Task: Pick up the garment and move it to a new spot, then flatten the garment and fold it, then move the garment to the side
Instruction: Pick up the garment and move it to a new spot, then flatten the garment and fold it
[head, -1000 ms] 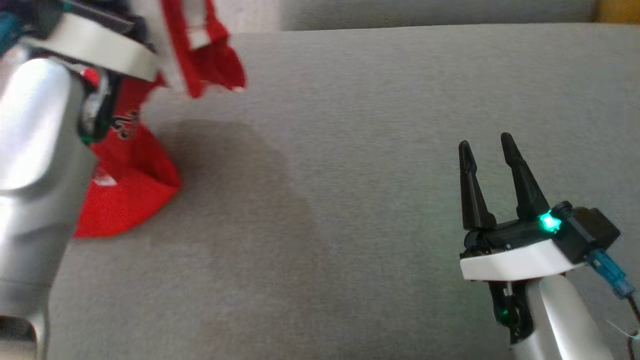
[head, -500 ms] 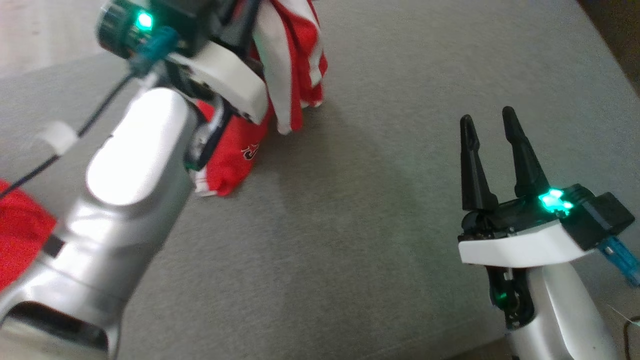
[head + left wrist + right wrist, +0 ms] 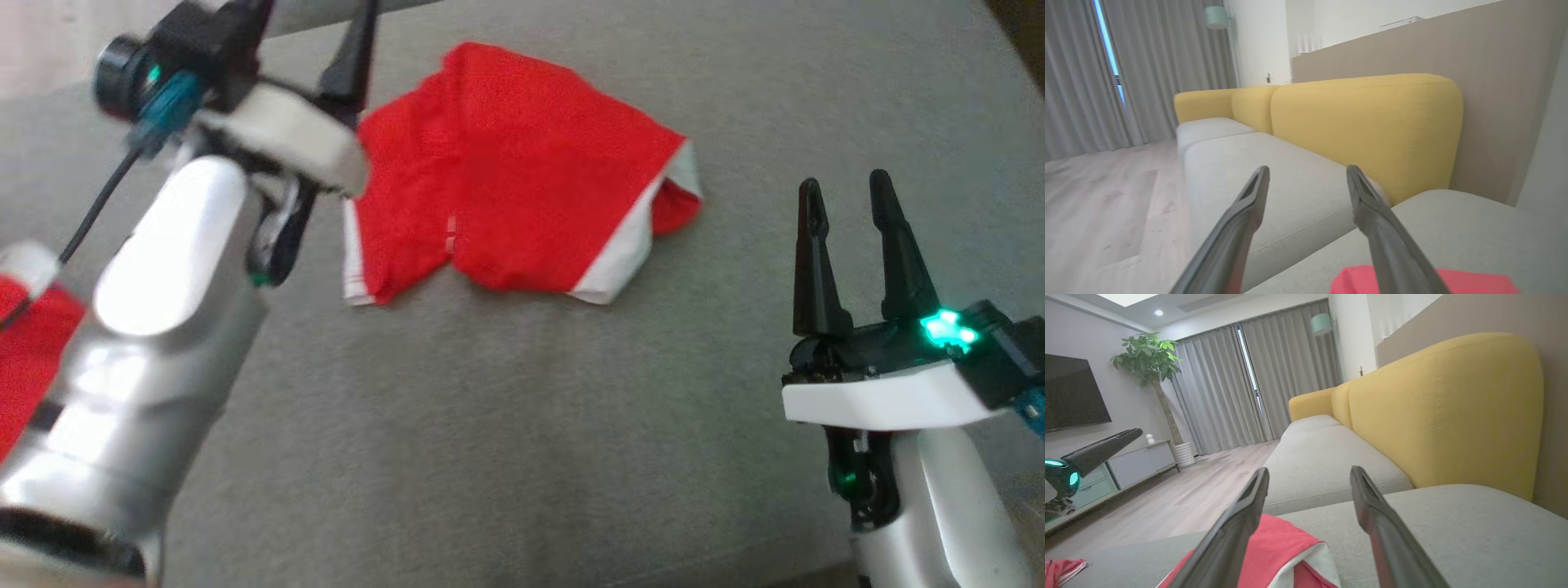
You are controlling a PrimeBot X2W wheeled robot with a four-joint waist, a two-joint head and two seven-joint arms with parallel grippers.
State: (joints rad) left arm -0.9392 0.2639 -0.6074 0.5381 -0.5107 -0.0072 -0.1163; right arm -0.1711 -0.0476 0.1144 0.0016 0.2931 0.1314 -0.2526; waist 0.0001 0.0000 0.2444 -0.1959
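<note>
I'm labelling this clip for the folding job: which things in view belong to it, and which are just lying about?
Job:
- red garment
- left hand, open
- right hand, open
- grey seat under the garment

Lying about:
- second red cloth
- yellow backrest
- plant
- TV
- curtains

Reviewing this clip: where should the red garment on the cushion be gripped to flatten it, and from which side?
Probably the folded white-trimmed corner of the red garment, approached from the robot's right by the open right hand: there the cloth doubles over and lifts off the cushion, giving a pinchable edge.
</note>
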